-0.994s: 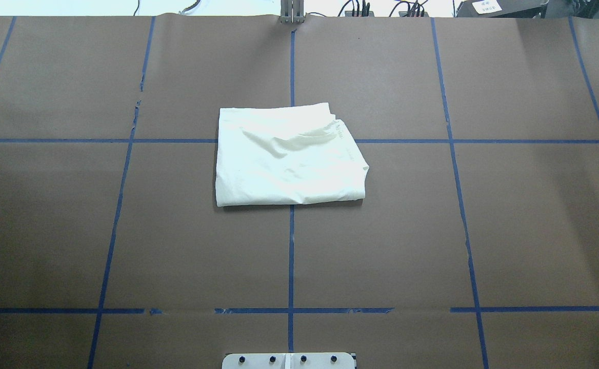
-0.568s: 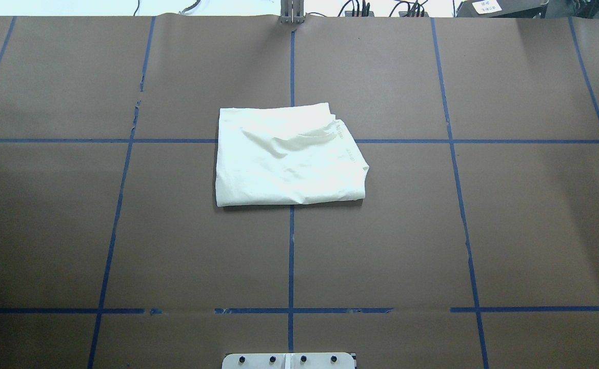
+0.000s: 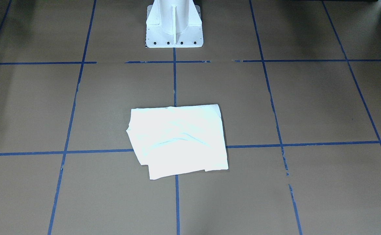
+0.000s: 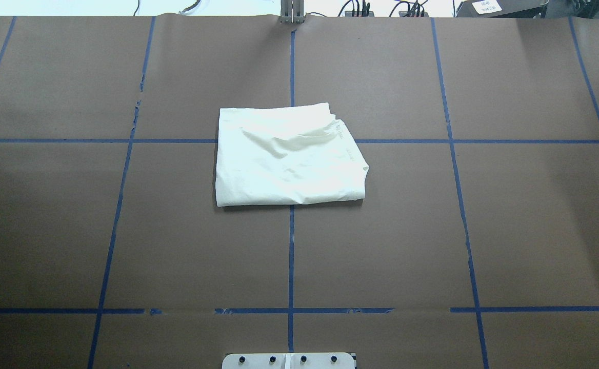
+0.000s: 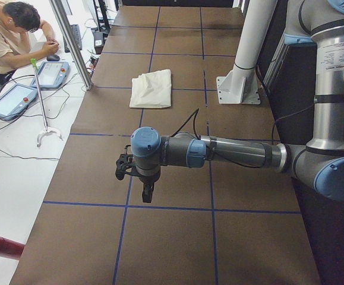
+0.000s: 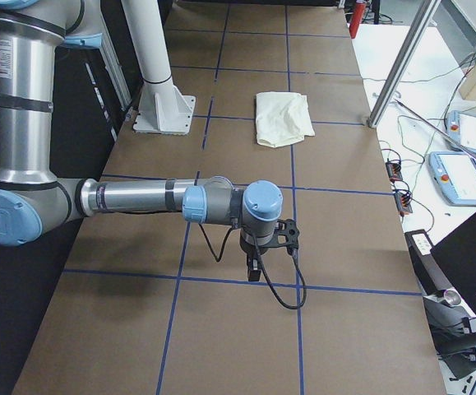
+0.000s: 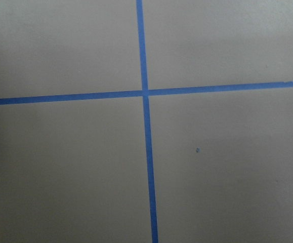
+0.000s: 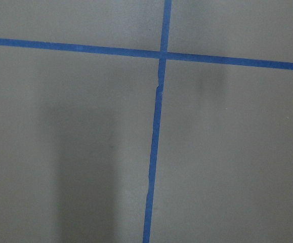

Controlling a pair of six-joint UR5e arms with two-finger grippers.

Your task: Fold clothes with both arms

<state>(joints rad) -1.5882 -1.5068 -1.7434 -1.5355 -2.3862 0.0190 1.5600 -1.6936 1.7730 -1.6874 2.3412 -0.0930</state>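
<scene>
The brown-papered bench carries the folded cream T-shirt straight ahead of the white pedestal. Folding looks finished. The left gripper and right gripper hang far to either side of the pedestal without cloth, and their opening cannot be told. Probably only parking remains.

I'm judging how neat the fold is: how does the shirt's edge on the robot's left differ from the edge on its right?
The shirt's left edge is one straight, clean line; the right edge slants and bulges. Layers line up at the left edge; at the right edge they step out unevenly. Both lie flat on the table.
</scene>
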